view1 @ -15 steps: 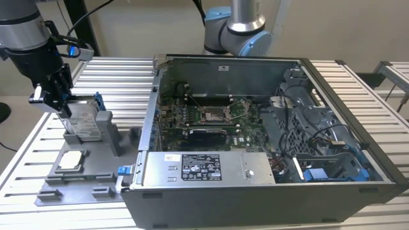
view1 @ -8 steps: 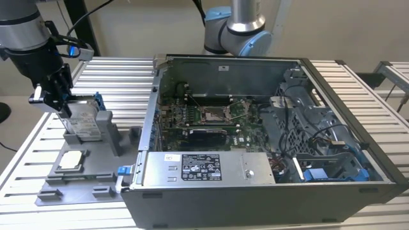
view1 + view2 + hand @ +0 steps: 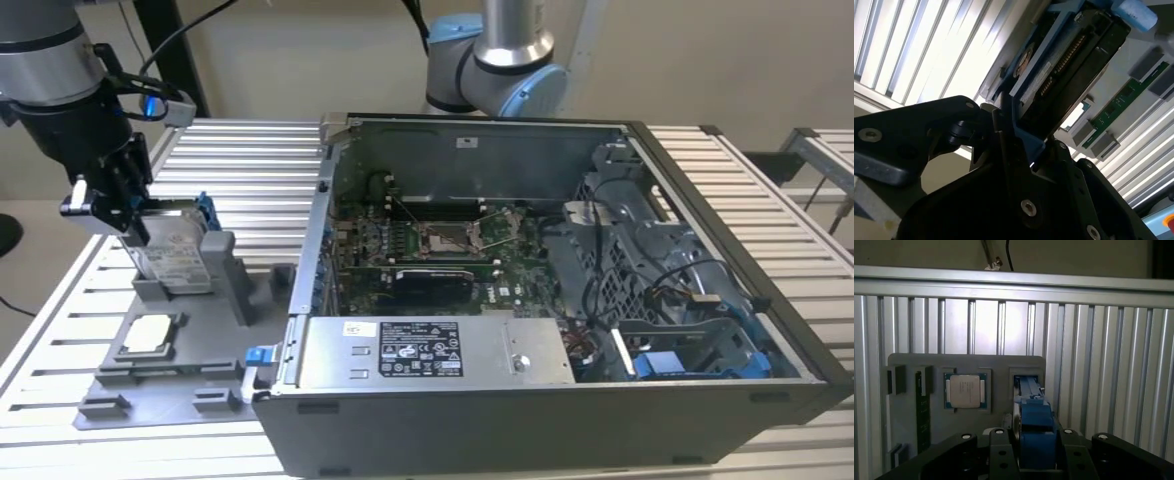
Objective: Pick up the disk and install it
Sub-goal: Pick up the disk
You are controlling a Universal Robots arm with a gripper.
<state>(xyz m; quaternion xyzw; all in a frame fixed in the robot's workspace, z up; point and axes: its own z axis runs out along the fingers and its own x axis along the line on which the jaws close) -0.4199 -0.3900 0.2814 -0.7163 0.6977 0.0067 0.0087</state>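
Slatted worktop (image 3: 240,150): at nine o'clock of the case (image 3: 441,410), the gripper (image 3: 131,228) is clamped on the disk (image 3: 180,258), upright in its grey holder (image 3: 230,270). Edge-held, it could twist and snag the slot.

The hand (image 3: 130,228) clamps the disk (image 3: 176,255), upright in a slot of the tray (image 3: 167,388). The grey post (image 3: 224,268) beside the hand hems the disk low down. Above the tray, around the hand, the air is open. Below the hand the chip (image 3: 147,333) lies flat in its pocket. Past the post, toward the exterior view's right, the case (image 3: 561,400) wall rises from the desk (image 3: 254,160), with a strip of bare slats between.
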